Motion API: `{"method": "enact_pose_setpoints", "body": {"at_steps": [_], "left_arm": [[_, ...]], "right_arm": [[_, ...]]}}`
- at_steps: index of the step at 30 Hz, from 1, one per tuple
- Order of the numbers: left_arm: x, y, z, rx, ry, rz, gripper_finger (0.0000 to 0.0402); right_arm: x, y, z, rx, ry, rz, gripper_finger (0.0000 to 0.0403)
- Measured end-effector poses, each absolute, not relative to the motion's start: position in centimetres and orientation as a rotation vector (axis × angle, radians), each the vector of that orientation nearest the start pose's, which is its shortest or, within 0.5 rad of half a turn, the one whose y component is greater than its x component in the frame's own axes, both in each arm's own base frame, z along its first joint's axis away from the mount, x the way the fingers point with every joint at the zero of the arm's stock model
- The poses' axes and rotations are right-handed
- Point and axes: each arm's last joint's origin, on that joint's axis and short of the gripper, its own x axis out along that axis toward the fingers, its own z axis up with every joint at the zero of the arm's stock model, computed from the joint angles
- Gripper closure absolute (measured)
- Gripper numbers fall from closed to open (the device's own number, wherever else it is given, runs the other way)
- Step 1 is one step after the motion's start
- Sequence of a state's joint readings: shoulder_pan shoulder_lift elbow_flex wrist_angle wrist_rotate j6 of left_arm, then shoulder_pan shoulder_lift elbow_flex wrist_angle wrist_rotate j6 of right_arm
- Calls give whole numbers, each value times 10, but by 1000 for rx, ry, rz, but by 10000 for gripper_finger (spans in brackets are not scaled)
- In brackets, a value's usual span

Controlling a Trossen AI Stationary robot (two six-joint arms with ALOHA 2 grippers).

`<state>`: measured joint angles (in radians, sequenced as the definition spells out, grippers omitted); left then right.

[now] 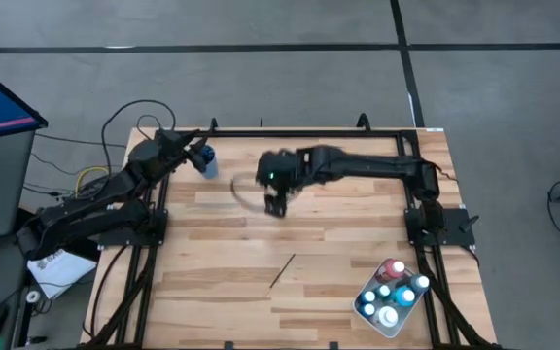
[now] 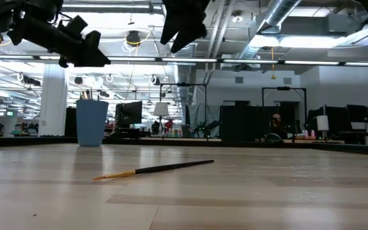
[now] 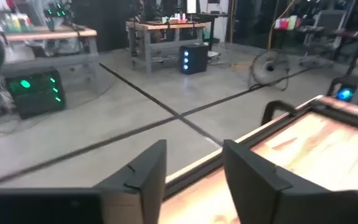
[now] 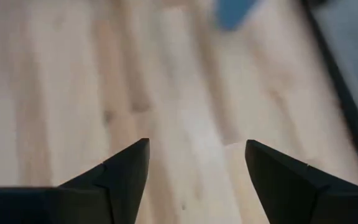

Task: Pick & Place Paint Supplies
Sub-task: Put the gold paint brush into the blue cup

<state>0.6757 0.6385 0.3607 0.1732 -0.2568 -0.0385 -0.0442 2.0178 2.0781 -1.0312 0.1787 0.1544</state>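
While seen from above: left claw [image 1: 199,153] raised at the worktop's [image 1: 222,272] far left corner, just beside the blue cup [image 1: 209,161]; fingers apart, nothing between. Right claw [image 1: 274,204] out over the worktop's middle, fingers wide, empty; blurred curved streak just beside it, too smeared to name. One loose paintbrush [image 1: 282,270] flat on the wood, nearer the front edge than the right claw, apart from it. White tray [image 1: 369,313] well off toward the front right corner, holding the paint bottles [image 1: 393,290] upright, red, blue, teal and white among them.

From worktop height: paintbrush [image 2: 153,169] lying bare, pale tip leftward, nothing blocking it; blue cup [image 2: 92,122] behind, brush handles poking out; both claws high overhead.

Left wrist: dark fingers [image 3: 143,174] parted, worktop edge and floor beyond.

Right wrist: fingers [image 4: 124,169] spread over bare wood, blue cup [image 4: 231,12] farther ahead.
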Motion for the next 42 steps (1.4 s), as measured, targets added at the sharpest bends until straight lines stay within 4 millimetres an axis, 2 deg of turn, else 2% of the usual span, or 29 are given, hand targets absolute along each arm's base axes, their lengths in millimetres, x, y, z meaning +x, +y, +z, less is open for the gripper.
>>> {"method": "enact_pose_setpoints", "body": {"at_steps": [7, 15, 21, 28, 42], "left_arm": [[115, 91, 250, -73, 10, 826, 201], [100, 76, 267, -71, -144, 785, 193], [92, 67, 274, -71, -220, 743, 197], [91, 65, 275, -89, -239, 718, 198], [91, 65, 275, -94, -241, 714, 198]], "right_arm": [[432, 13, 302, -144, 1027, 105, 160], [429, 47, 265, -321, 1051, 297, 176], [428, 71, 241, -315, 1020, 347, 177], [416, 82, 208, -273, 1094, 374, 177], [402, 83, 165, -251, 1111, 372, 177]]}}
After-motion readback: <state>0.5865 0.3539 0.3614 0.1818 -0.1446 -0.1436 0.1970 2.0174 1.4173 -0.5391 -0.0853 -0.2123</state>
